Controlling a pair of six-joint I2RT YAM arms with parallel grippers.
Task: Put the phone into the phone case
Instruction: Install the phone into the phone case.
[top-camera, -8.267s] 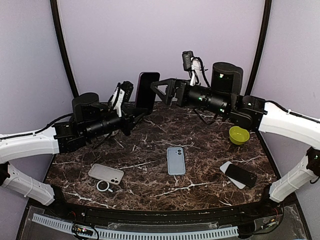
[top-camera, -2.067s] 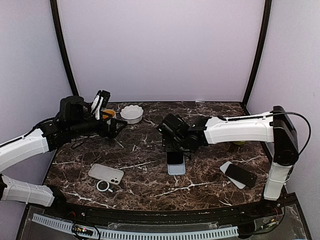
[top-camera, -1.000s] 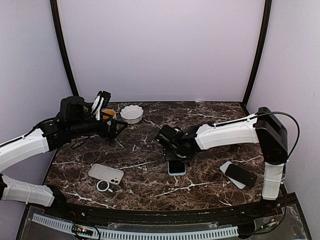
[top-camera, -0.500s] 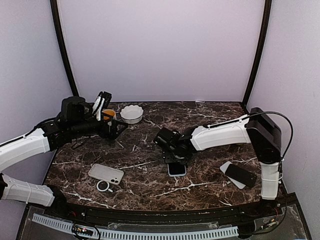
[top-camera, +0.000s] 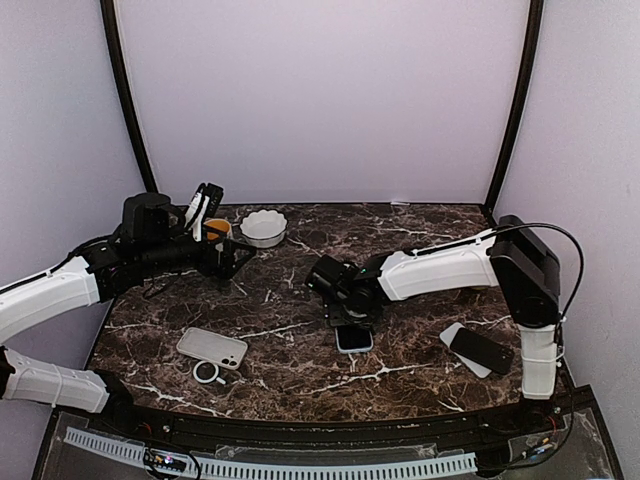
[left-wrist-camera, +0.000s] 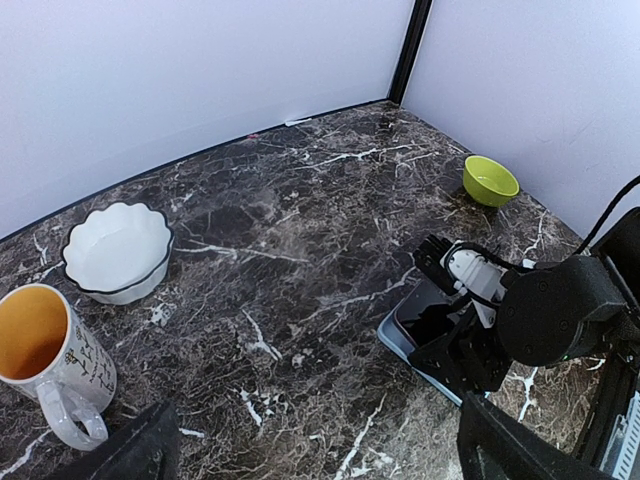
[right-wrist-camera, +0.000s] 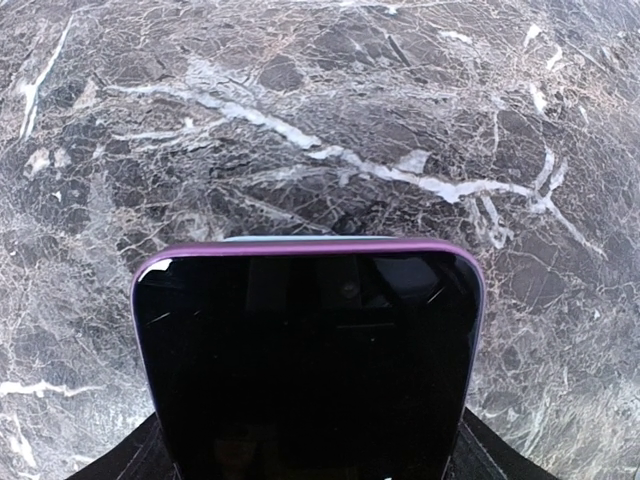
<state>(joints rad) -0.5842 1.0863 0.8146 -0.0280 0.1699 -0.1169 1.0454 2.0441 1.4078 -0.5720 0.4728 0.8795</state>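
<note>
A dark marble bench (top-camera: 285, 345) veined in white sat between lilac walls. Near its middle the right hand (top-camera: 345, 306) gripped the phone (right-wrist-camera: 308, 352) by its two long edges, directly over the pale blue phone case (top-camera: 353, 340). The phone's long axis ran in line with the hand's fingers, its free short end pointing away from the wrist and its screen facing the wrist camera. From the left wrist it looked tilted rather than flat. Whether it touched the case could not be told. From overhead the hand hid all of the phone but its free end, and only one end of the case showed. At the right wrist the case was a thin pale strip past the phone's free end, and the frame cut off the phone's other end. The phone had a glossy black screen, rounded corners and a purple rim. The left hand (top-camera: 228, 256) hung spread wide and empty at the back left, beside a mug (left-wrist-camera: 40, 345).
</note>
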